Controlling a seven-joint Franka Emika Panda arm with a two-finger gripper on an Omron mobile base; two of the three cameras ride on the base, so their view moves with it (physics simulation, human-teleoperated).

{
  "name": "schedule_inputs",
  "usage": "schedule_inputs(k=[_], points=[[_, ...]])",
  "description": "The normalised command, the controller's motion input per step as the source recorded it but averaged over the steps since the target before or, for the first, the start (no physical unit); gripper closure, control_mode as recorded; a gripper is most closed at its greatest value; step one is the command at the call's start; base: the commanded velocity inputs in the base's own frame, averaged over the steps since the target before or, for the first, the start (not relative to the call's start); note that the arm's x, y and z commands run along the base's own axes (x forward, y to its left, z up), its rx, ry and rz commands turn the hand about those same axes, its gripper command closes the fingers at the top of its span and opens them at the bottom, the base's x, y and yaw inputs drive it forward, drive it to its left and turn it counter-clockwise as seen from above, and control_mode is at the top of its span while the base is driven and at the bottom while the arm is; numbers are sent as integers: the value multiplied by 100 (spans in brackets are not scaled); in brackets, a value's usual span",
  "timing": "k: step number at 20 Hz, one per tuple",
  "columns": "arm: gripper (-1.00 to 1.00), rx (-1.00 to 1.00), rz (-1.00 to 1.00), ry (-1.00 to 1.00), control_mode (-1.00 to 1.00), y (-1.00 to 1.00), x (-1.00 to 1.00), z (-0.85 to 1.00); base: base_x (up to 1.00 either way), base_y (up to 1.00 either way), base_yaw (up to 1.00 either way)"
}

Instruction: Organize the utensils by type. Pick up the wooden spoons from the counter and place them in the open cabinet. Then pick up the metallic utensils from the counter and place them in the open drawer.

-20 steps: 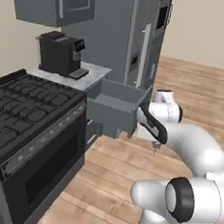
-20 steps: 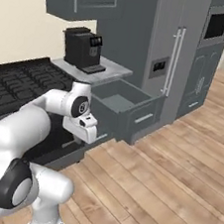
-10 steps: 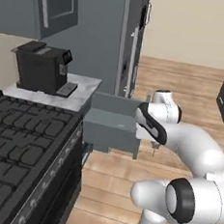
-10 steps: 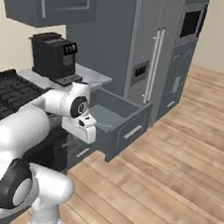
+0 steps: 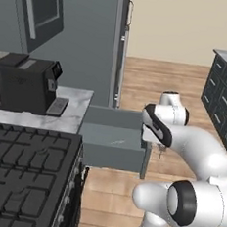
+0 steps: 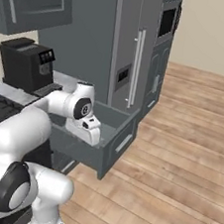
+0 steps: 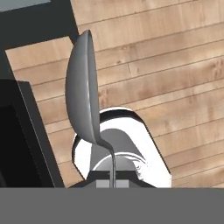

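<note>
Metal spoon arrives at the open drawer

The gripper (image 7: 111,177) stays pinched tight on the handle of a silver metal spoon (image 7: 83,94), whose bowl sticks straight out beyond the jaws over the wood floor (image 7: 175,87). In the past second the base has driven along the counter (image 5: 71,109), bringing the open drawer (image 5: 113,144) just beside the jaws. Judged from this, what remains is to swing over the drawer and release.
</note>
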Motion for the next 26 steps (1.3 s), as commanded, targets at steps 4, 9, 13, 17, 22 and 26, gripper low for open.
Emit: schedule_inputs(k=[4,9,13,17,22,26], points=[[100,0,0,0,100,0,0,0,97,12,-6],[100,0,0,0,100,0,0,0,56,21,-4],[100,0,0,0,100,0,0,0,28,20,-1],[100,0,0,0,100,0,0,0,5,2,0],[100,0,0,0,-100,4,3,-4,2,3,0],[100,0,-30,0,-100,49,35,-29,0,0,0]])
